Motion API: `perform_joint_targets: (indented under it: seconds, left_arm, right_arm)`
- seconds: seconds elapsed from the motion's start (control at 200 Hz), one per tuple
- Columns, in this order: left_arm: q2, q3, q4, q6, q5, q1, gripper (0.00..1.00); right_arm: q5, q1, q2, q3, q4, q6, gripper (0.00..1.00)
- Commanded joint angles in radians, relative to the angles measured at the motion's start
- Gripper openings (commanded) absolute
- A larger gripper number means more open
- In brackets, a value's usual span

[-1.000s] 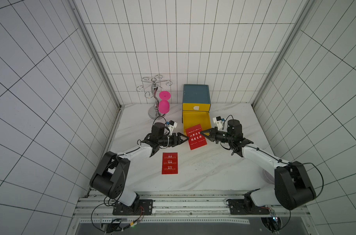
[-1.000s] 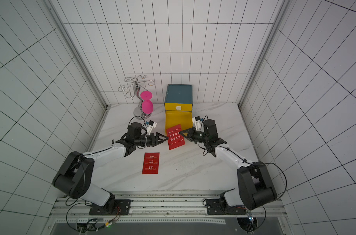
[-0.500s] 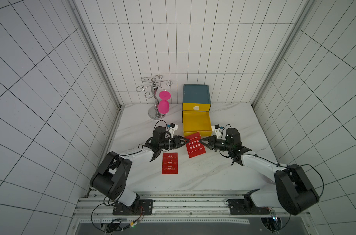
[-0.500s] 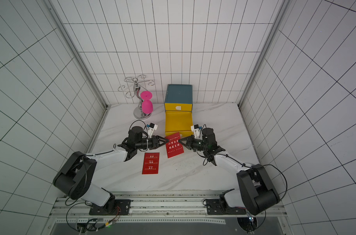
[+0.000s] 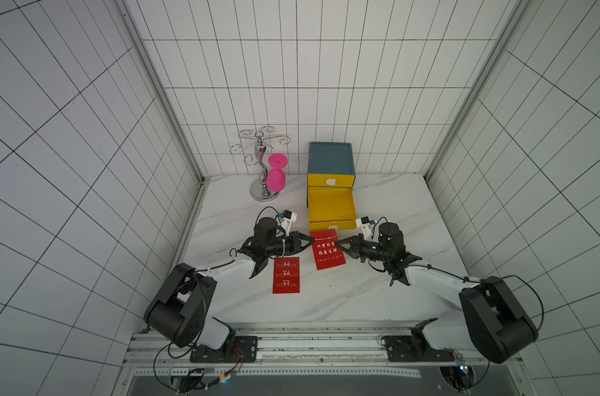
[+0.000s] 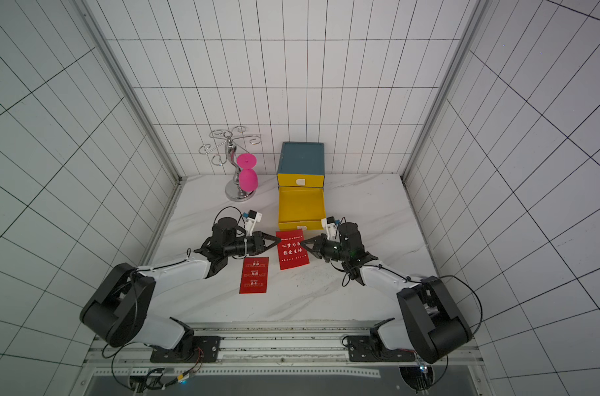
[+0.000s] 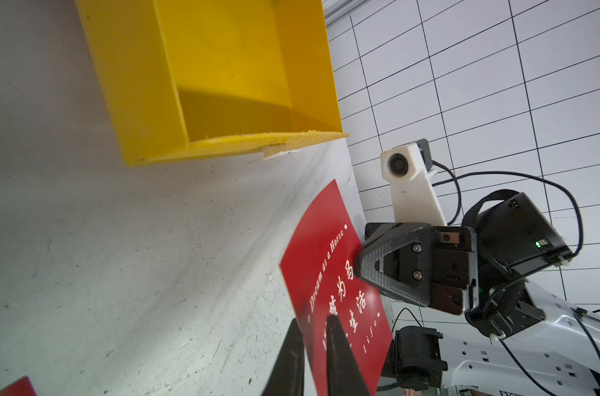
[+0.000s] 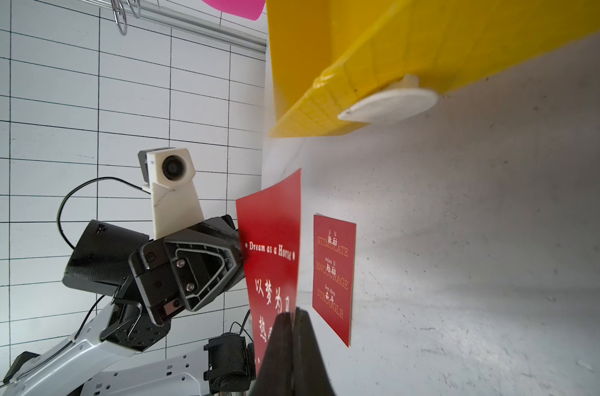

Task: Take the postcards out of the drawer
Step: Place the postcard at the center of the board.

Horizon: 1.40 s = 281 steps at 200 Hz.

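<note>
Postcard (image 5: 328,253) aloft before the open yellow drawer (image 5: 331,225), right gripper (image 5: 336,243) and left gripper (image 5: 312,240) each pinched on an edge — handover, likely; next the right must release without tugging.

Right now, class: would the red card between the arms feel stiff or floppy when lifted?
Probably light: the right fingers pinch the red card by one edge. Likely bendy, not floppy: it bows slightly yet holds its shape.

Postcard (image 5: 328,255) now further out from the drawer (image 5: 333,225) front, and lower. Left gripper (image 5: 309,240) followed, jaws narrowed from wide open around its edge.
</note>
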Motion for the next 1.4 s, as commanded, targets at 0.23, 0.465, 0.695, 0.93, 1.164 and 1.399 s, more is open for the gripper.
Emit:
perform_joint_targets:
  seconds: [0.23,0.465,0.695,0.93,1.164,1.399]
  left_arm:
    - [-0.05,-0.009,-0.248,0.062,-0.163,-0.005,0.31]
    - [-0.09,-0.013,-0.358,0.105,-0.234,0.015,0.43]
    - [-0.127,-0.02,-0.415,0.138,-0.267,0.068,0.51]
    - [-0.184,-0.056,-0.417,0.16,-0.285,0.088,0.56]
    - [-0.195,-0.07,-0.424,0.168,-0.293,0.093,0.58]
    - [-0.193,-0.071,-0.431,0.175,-0.293,0.1,0.59]
  right_arm:
    - [0.194,0.08,-0.01,-0.103,-0.017,0.003,0.0]
    - [0.309,0.127,0.035,-0.158,0.052,0.026,0.0]
    - [0.366,0.193,0.164,-0.17,0.188,0.073,0.0]
    - [0.382,0.243,0.282,-0.179,0.301,0.128,0.0]
    - [0.414,0.277,0.324,-0.18,0.337,0.153,0.06]
    - [0.438,0.278,0.303,-0.192,0.317,0.162,0.18]
